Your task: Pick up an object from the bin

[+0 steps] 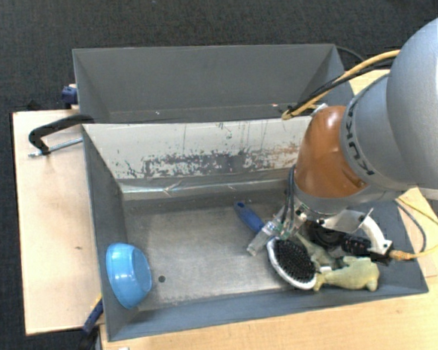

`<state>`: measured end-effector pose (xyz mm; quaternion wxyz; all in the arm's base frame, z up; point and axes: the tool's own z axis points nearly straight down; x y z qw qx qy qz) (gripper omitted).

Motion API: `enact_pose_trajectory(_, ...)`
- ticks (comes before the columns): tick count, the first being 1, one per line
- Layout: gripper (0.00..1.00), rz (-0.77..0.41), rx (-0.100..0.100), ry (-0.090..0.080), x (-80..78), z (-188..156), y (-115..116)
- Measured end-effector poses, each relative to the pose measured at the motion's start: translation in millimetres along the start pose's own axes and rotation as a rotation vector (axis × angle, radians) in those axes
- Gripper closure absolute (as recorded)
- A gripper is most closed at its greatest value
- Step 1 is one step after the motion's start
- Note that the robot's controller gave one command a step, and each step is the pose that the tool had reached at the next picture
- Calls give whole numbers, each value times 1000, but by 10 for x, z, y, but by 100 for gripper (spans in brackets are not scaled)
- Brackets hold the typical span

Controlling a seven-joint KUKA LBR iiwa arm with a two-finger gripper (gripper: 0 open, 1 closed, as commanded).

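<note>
The gripper [292, 220] sat low in the near right part of the grey metal bin [107, 217], tucked under the arm's orange wrist cover, and whether it was open or closed could not be told. Nothing could be seen held in it. It hung just above the far edge of a white oval hairbrush with a black bristle pad [292, 263], which lay flat on the bin floor with its bristles up. To the far left of the hairbrush, touching or nearly touching its rim, lay a slim tool with a blue handle and a clear, silvery end [247, 225], set aslant with the blue end pointing away from the brush. To the right of the hairbrush was a small heap: a black thing [331, 238] whose kind could not be made out, and, against the near wall, a pale yellow-green soft, lumpy thing [353, 276]. Well to the left of the hairbrush, in the near left corner, a light blue plastic bowl [128, 273] leaned on its side against the wall.
</note>
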<state>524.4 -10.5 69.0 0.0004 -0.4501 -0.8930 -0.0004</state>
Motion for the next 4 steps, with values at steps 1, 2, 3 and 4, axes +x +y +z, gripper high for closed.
enact_pose_trajectory(1,0,-2,-1,-1,1,-4,6)
enact_pose_trajectory(2,100,-2,0,-1,3,-4,7)
enact_pose_trajectory(3,100,-4,-3,-3,2,-141,19)
enact_pose_trajectory(4,100,-6,-6,-4,3,-667,38)
